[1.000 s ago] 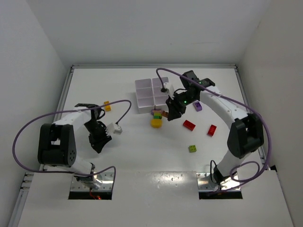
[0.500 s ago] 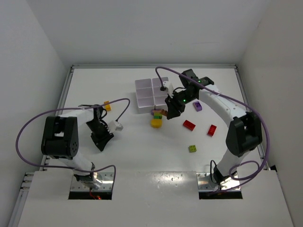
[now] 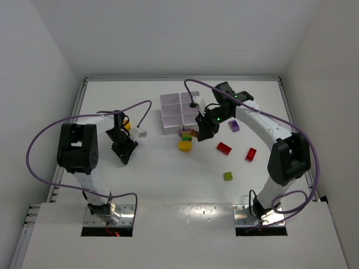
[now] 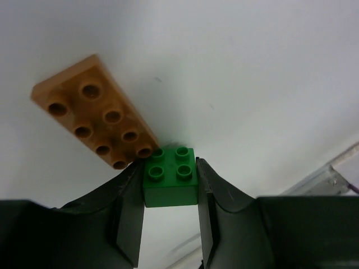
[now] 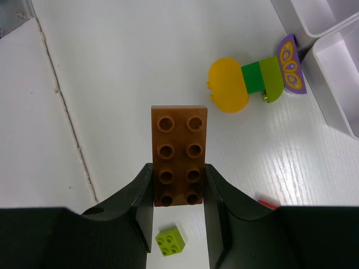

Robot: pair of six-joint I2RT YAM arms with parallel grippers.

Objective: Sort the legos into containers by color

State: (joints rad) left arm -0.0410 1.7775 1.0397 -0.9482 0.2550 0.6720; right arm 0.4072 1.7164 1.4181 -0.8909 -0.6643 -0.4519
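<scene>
From above, my left claw (image 3: 124, 152) hangs low over the left side of the bench (image 3: 162, 185), with an orange plate (image 3: 128, 126) just beside my wrist. The white tray (image 3: 178, 111) sits mid-bench towards the back. My right claw (image 3: 200, 133) is at the tray's near right corner, just beside a multicolour clump (image 3: 185, 141) that lies in front of the tray. To the right of that claw lie a purple brick (image 3: 234, 125), a red brick (image 3: 224, 148) and a second red brick (image 3: 251, 154). A lime brick (image 3: 228, 176) lies nearer my bases, apart from the rest.

At my left wrist, the jaws are drawn in tight on a small green brick (image 4: 169, 178), studs facing the camera, one finger on each side. The orange plate lies flat on the bench beyond, and its near corner looks to meet the brick's top left edge; I cannot tell whether they touch.

At my right wrist, the jaws are pinched on the near end of a long brown brick (image 5: 179, 151), which sticks out past the fingertips. Below it the clump lies yellow, green, lime, then a purple end close against the tray wall. The lime brick shows beneath the jaws.
</scene>
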